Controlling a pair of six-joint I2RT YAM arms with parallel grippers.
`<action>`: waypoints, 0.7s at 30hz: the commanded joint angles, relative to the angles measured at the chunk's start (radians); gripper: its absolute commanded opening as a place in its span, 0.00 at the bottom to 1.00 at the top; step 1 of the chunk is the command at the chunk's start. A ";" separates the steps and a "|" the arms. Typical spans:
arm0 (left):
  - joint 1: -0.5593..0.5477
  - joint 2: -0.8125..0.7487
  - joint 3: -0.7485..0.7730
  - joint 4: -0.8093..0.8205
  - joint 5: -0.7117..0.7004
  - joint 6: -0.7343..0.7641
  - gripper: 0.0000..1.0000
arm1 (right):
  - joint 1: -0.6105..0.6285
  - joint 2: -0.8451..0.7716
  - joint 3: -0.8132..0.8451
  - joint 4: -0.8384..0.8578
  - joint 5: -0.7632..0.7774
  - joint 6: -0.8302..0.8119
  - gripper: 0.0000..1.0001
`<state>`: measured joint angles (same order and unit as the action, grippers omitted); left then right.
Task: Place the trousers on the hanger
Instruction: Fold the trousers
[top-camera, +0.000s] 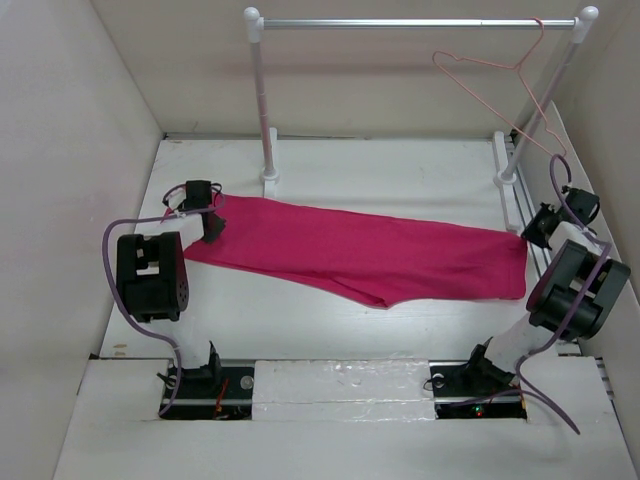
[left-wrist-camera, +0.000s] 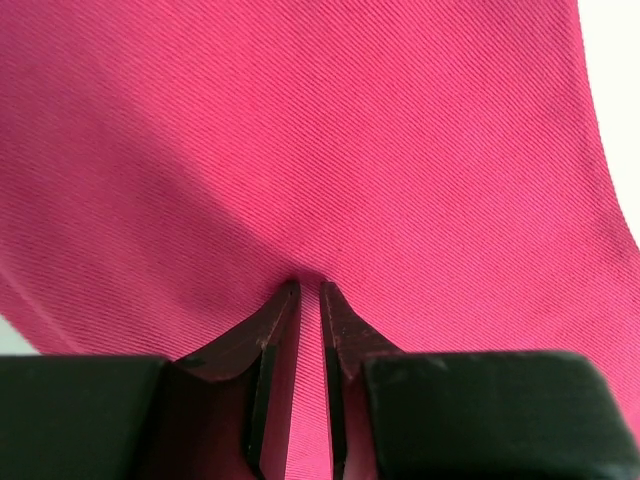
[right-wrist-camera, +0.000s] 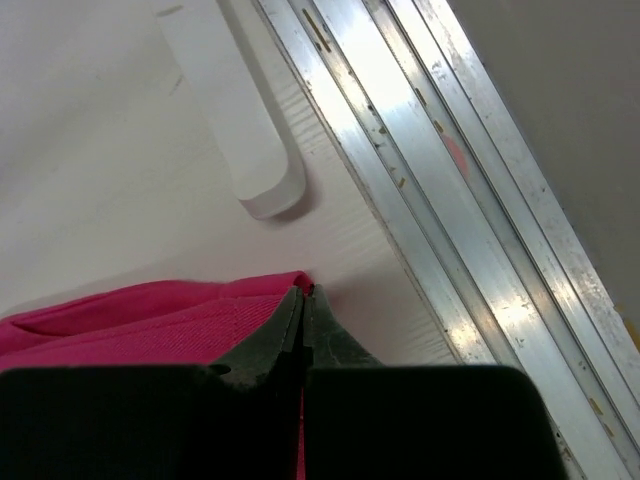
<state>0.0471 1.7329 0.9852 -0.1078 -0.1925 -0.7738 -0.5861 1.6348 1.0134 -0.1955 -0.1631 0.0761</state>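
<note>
Setting: a white bench (top-camera: 330, 330) boxed in by pale walls, with a silver rail (top-camera: 410, 22) on white posts across the back.
Trousers: the magenta trousers (top-camera: 370, 255) lie spread flat on the bench in front of the rail, reaching from well left of the rail's left post to just past its right post.
Hanger: the pale pink wire hanger (top-camera: 500, 70) hangs tilted by its hook from the rail's right end, well apart from the cloth.
Left pincer: the left pincer (left-wrist-camera: 309, 287), in front of the rail's left post, is nearly closed, with a puckered fold of the trousers nipped in the thin gap between its jaws.
Right pincer: the right pincer (right-wrist-camera: 303, 292), in front of the rail's right post, has its jaws pressed together on the cloth's corner edge, beside the foot of that post.
</note>
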 joint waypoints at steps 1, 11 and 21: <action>0.013 -0.035 -0.048 -0.101 -0.091 0.002 0.12 | -0.046 0.032 0.051 0.013 0.083 0.001 0.00; -0.067 -0.229 0.018 -0.122 -0.039 0.054 0.15 | -0.026 -0.100 0.024 0.001 -0.093 0.034 0.68; -0.588 -0.242 0.084 -0.069 0.149 0.132 0.16 | -0.073 -0.620 -0.399 -0.142 -0.010 0.198 0.78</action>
<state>-0.4232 1.4574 1.0519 -0.1699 -0.1310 -0.6933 -0.6209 1.0798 0.7158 -0.2581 -0.2157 0.1905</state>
